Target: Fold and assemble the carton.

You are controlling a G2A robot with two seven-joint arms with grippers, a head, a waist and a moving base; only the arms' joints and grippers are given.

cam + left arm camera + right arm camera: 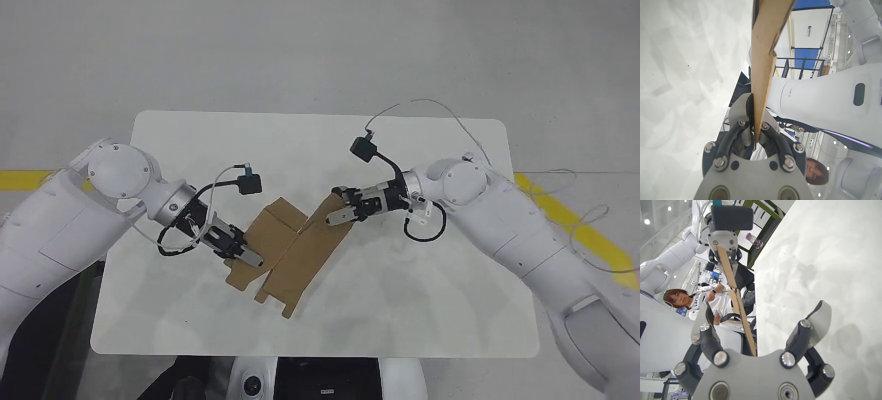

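The left claw is pressed together on a brown carton. Its dark rubber pad lies flat against one face of the board, and the sheet's thin edge runs out from between the metal fingers. It pinches an end flap at one corner of the carton. From there the board stretches away toward the right claw, which is spread wide. Its two grey fingers stand off on either side of the opposite corner flap without touching it. Between the two claws the carton is a flattened blank of corrugated cardboard, long, roughly rectangular and set slantwise. It has short square-cut flaps at both ends, slits notched between them and a crease running its length. Seen edge-on from the wrists it is thin and nearly straight, with a small step where two flaps meet and the fluted core showing along the cut edges. It is flat and is not yet opened into a box. Under and around both claws is the tabletop, smooth matte white with rounded corners. The carton does not rest on it but hangs well above it.
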